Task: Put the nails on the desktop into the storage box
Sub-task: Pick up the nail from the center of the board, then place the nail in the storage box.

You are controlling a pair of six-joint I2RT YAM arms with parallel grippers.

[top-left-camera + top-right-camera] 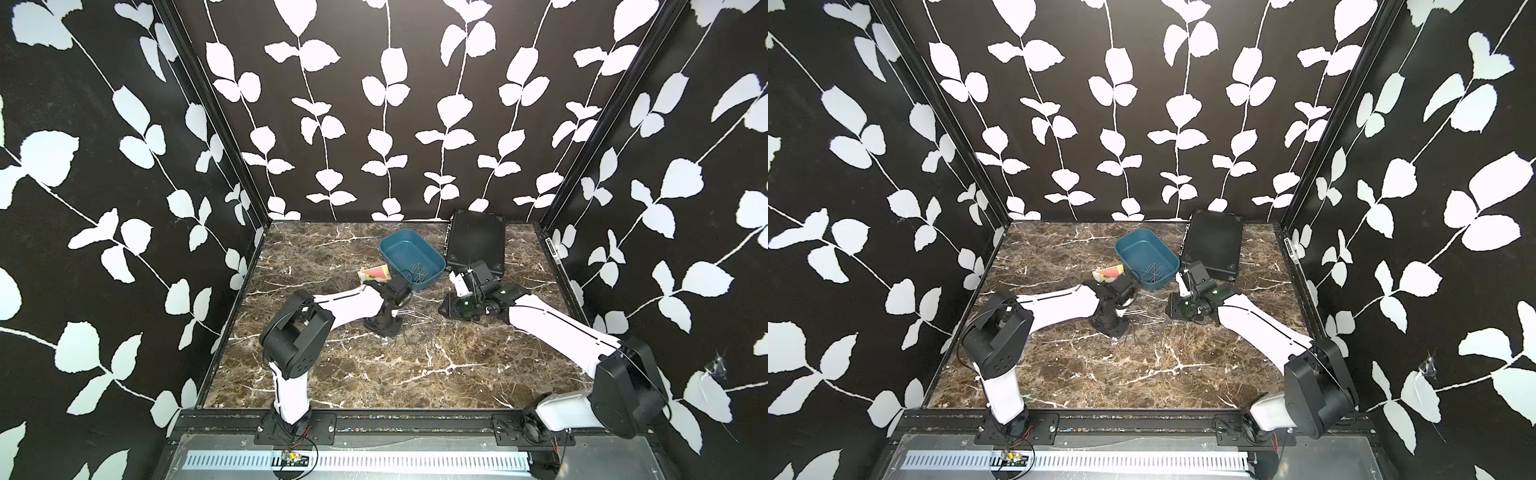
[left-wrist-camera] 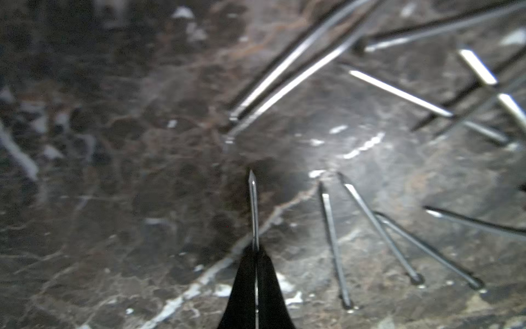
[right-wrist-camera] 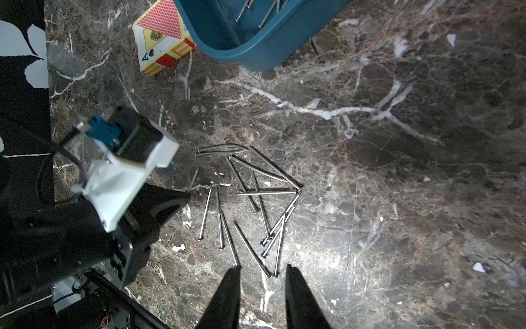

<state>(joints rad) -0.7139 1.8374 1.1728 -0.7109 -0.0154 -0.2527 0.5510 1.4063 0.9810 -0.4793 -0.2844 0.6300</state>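
Front of the bench (image 1: 374, 374), lower middle of both top views: bare brown marble with white veins. Just above that, left of centre, the left tool (image 1: 390, 330) points down, low over the bench at the edge of the loose pile. In the left wrist view its jaws are clenched on a single nail (image 2: 253, 210), with the pointed end sticking out past the tips. I cannot tell if that nail clears the bench. The loose nails (image 3: 250, 205) lie scattered and crossed on the bench at mid-frame of both top views, between the two tools. Several overlap. The right tool (image 3: 262, 267) sits right of centre and is aimed at the pile. It is released, fingers apart with nothing between them, and the tips are well above the nails. Farther back, a red-and-white card box (image 1: 375, 273) lies flat, just beside the storage box (image 1: 403, 249). The storage box sits above centre, skewed to the bench edges, with several nails inside at its near end. Farthest back, at the upper right of the bench, a black ribbed case (image 1: 476, 241) lies near the back wall.
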